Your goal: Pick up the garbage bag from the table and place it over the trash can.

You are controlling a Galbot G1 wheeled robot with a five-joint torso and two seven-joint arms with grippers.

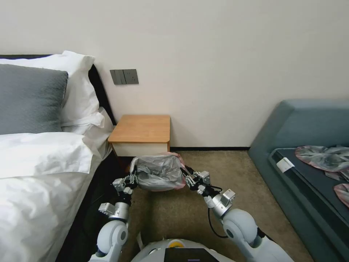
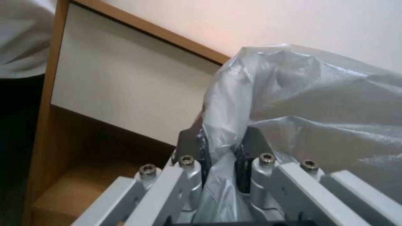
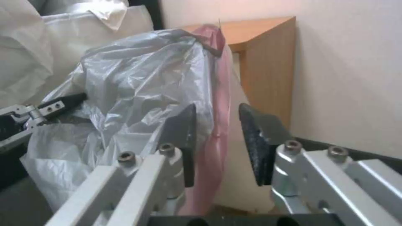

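Observation:
The garbage bag, crinkly grey with a pink rim, hangs stretched between my two grippers above the carpet, just in front of the table. My left gripper is shut on the bag's left edge, and grey plastic is bunched between its fingers. My right gripper is at the bag's right edge. It stands open, with the pink rim passing between its fingers. The trash can is hidden.
A bed with white bedding and pillows runs along the left, close to my left arm. A blue sofa on the right carries flatter grey-and-pink bags. Brown carpet lies between them.

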